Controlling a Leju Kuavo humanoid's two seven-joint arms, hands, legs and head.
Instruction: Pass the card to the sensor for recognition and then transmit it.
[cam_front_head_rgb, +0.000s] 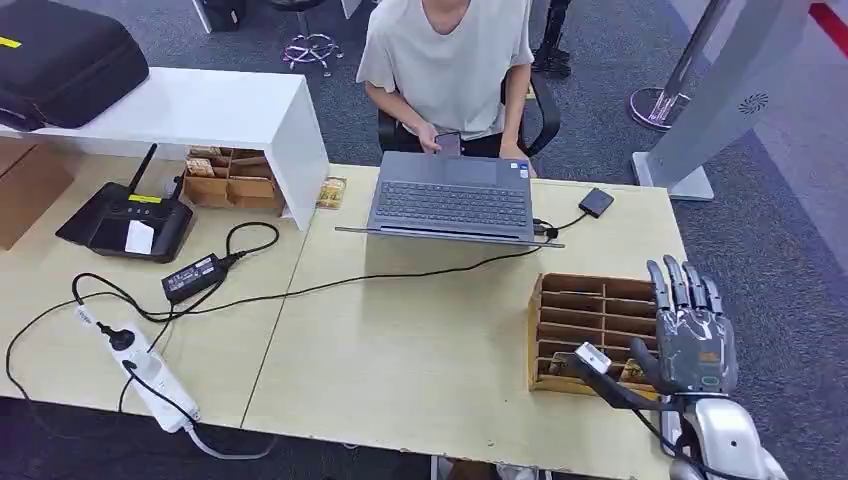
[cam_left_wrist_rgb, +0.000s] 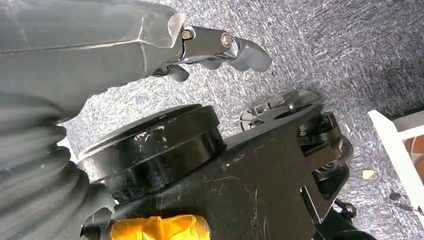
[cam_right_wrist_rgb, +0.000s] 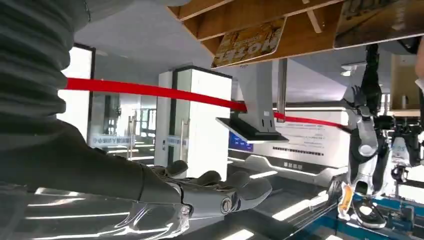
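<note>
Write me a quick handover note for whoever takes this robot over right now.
Right hand: open, fingers straight, raised over the right end of the wooden card rack, holding nothing.
Left hand: hanging over the carpet, fingers open, nothing in it.
Cards: a few sit in the rack's near slots.
Sensor: small black box on its cable beside the laptop.
Done: nothing yet. Left: pick a card, present it to the sensor, pass it on.

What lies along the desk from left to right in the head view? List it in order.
Router → power adapter → laptop → small black sensor box → right hand, open over the wooden card organizer.
</note>
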